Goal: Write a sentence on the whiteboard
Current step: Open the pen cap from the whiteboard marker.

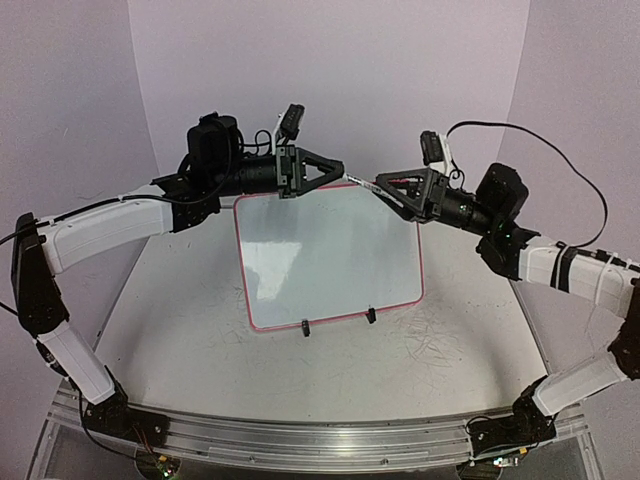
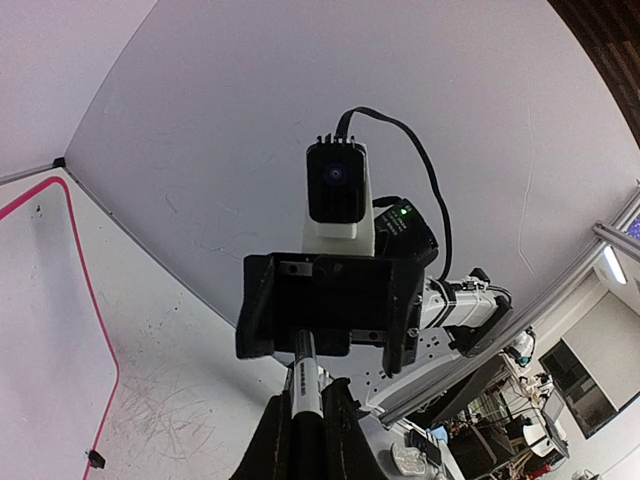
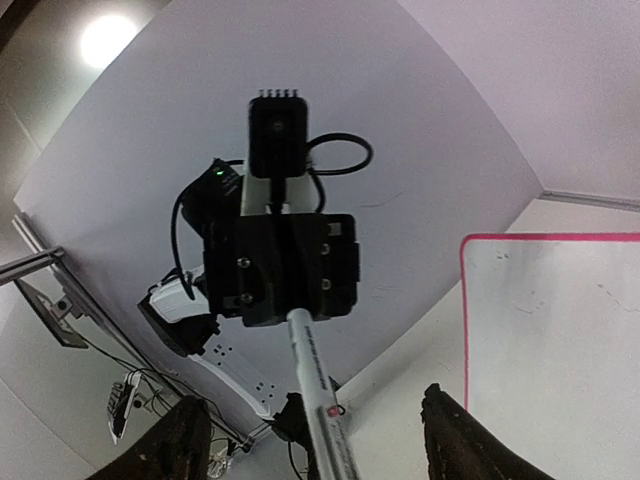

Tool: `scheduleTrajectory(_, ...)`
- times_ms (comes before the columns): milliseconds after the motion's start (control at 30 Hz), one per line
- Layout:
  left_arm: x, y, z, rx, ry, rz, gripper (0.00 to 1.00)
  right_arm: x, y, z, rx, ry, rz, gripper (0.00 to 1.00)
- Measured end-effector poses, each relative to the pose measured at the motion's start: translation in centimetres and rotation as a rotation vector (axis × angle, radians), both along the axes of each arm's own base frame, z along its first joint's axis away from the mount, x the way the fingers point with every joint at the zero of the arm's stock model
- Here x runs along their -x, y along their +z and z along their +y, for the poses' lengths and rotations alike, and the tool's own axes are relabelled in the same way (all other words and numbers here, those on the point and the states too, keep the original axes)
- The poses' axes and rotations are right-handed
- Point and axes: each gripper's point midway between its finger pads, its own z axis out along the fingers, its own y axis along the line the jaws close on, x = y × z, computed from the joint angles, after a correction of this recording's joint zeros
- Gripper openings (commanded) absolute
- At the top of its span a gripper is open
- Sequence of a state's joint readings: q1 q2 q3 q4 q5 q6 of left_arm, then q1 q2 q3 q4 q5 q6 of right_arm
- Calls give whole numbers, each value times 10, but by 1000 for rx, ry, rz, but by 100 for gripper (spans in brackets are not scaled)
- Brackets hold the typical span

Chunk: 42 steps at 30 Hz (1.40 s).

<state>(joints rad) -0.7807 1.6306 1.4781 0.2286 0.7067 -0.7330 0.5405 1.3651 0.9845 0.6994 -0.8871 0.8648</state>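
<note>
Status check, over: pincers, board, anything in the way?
Left pincer shut on marker. Right pincer open around marker's other end, not gripping. Whiteboard blank. Nothing seen blocking it.

The left gripper [image 1: 341, 168] and right gripper [image 1: 379, 182] are showing black triangular frames (white shells are covering the arms [image 1: 100, 228]).

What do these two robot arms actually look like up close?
The left arm and right arm have white shells between black joints. Each ends in black, triangular fingers, with a small camera above. A black cable loops over the right arm.
</note>
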Motion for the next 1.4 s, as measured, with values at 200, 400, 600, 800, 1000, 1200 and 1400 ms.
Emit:
scheduleTrajectory(200,1,8,1,30,-3,0,0,8,16,12,-60,43,-28,44)
scheduleTrajectory(400,4,12,1,49,-20,3,0,2,20,16,-133,68,-17,41)
scheduleTrajectory(600,5,10,0,49,-29,7,0,-3,12,21,-148,92,20,41)
scheduleTrajectory(800,3,6,-1,47,-30,14,0,2,17,21,-161,112,2,34)
scheduleTrajectory(1000,4,8,-1,50,-33,13,0,5,21,26,-158,141,-17,27)
scheduleTrajectory(1200,4,9,-1,57,-38,18,0,5,22,28,-144,153,-26,23)
scheduleTrajectory(1400,3,10,0,59,-37,18,0,2,17,32,-116,158,-28,19)
